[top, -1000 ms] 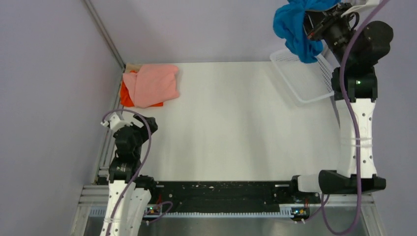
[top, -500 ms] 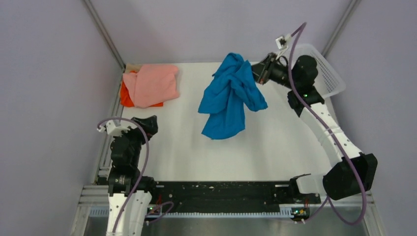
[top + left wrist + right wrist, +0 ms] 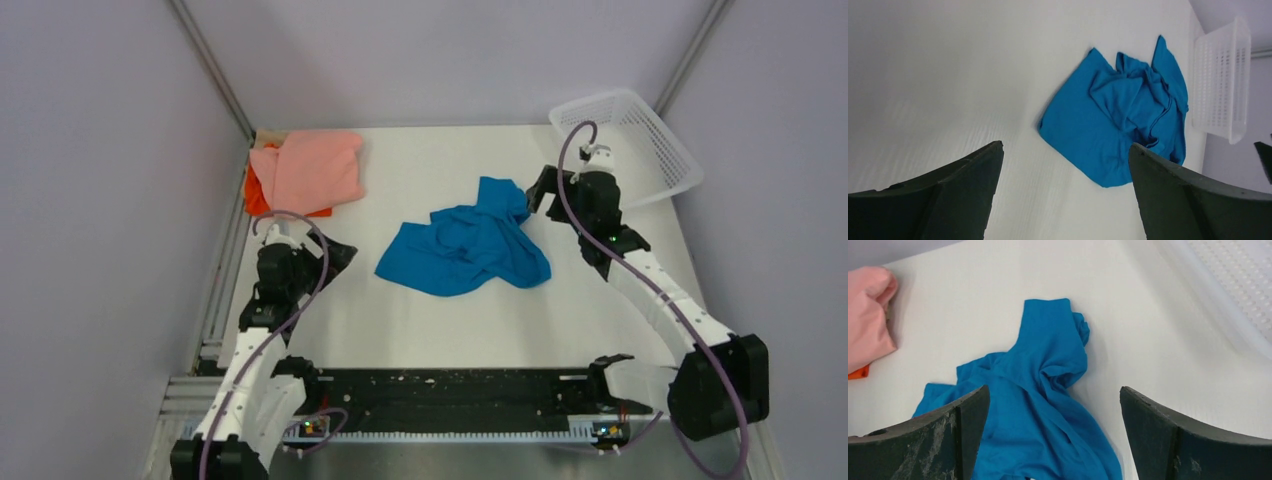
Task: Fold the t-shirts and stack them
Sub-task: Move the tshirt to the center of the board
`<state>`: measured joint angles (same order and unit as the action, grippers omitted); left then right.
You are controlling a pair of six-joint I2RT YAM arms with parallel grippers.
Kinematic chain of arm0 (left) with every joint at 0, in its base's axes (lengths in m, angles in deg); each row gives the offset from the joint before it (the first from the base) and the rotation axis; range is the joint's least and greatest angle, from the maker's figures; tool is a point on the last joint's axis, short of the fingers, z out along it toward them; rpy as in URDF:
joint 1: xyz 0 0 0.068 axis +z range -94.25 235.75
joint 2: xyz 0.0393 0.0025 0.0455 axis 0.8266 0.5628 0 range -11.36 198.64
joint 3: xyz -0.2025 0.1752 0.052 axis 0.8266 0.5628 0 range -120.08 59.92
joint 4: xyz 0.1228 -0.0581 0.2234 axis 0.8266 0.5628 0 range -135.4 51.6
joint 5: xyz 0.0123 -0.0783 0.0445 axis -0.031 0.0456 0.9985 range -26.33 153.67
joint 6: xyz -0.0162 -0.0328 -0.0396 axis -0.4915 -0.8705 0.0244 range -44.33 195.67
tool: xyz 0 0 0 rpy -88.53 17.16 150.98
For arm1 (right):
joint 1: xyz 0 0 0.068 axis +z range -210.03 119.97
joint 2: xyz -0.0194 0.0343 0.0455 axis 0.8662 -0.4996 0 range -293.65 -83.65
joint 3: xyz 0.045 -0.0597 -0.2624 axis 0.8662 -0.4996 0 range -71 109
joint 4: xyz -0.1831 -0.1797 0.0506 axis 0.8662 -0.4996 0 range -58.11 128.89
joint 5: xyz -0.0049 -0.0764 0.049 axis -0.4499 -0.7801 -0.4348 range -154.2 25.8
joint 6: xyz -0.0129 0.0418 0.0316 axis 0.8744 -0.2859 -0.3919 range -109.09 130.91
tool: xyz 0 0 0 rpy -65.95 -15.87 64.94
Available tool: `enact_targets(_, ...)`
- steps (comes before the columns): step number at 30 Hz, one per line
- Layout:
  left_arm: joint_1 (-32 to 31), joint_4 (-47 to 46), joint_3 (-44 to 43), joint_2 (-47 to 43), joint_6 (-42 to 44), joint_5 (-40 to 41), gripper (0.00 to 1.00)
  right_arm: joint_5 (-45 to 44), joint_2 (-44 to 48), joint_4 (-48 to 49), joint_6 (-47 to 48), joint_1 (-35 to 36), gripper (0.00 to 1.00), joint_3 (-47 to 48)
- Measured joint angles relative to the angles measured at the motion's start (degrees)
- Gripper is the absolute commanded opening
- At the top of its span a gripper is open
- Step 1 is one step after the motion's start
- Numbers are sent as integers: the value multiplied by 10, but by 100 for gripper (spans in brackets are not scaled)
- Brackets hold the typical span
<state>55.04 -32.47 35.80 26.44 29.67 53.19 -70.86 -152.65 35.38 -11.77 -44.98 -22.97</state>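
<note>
Orange shirt [image 3: 256,203] is mostly buried under pink shirt [image 3: 310,170]; blue shirt [image 3: 465,250] is crumpled; left pincer [image 3: 1065,150] and right pincer [image 3: 1054,388] are held wide, empty.

A t-shirt [image 3: 465,250] lies mid-tabletop [image 3: 450,320] between the two arms: the left end effector [image 3: 335,250] is to its left and the right end effector [image 3: 540,190] just beside its far right end. In the far left corner, an upper t-shirt [image 3: 310,172] rests on a lower t-shirt [image 3: 257,200] — opposite them, the basket [image 3: 650,140] sits at the far right corner.
</note>
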Motion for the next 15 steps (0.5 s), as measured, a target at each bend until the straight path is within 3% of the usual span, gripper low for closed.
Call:
enact_targets(4,-36,-42,0,103,-1,-23,99,-11,48,-7,18,25,99,-2)
enact_targets(7,-111,-48,-18,196,7,6,99,-12,59,-4,24,41,99,-26)
enact_targets(10,-163,-43,-66,298,14,35,93,-12,58,-13,25,43,99,-58)
enact_targets(15,-186,-58,-150,449,13,66,82,-13,53,-16,26,43,98,-98)
